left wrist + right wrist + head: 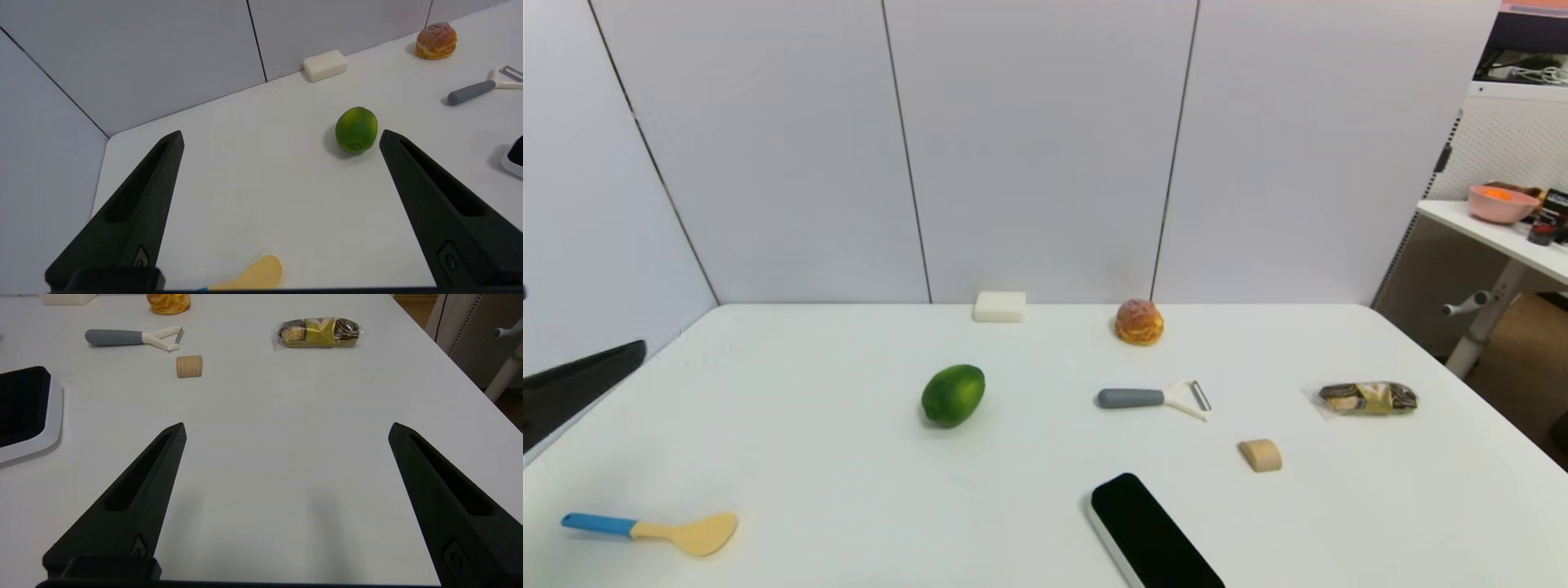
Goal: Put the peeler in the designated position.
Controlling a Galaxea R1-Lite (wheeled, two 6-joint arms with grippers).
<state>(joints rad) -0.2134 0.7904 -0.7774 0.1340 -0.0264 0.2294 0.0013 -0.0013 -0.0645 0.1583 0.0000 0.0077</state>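
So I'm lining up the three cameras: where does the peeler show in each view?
Head view: peeler right of centre, handle pointing toward the lime.
Left wrist view: peeler at the right edge, partly cut off.
Right wrist view: peeler upper left, beside the ridged wooden block.
Shared landmark: cream puff just beyond the peeler.

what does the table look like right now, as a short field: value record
peeler: flat on the white table, grey handle toward the lime, untouched
left of peeler: lime
behind: cream puff, white block
right: wrapped snack, small ribbed wooden piece
near edge: black tray with white rim, blue-handled spatula
left gripper: open, empty, above the table's left side
right gripper: open, empty, above the table's right side
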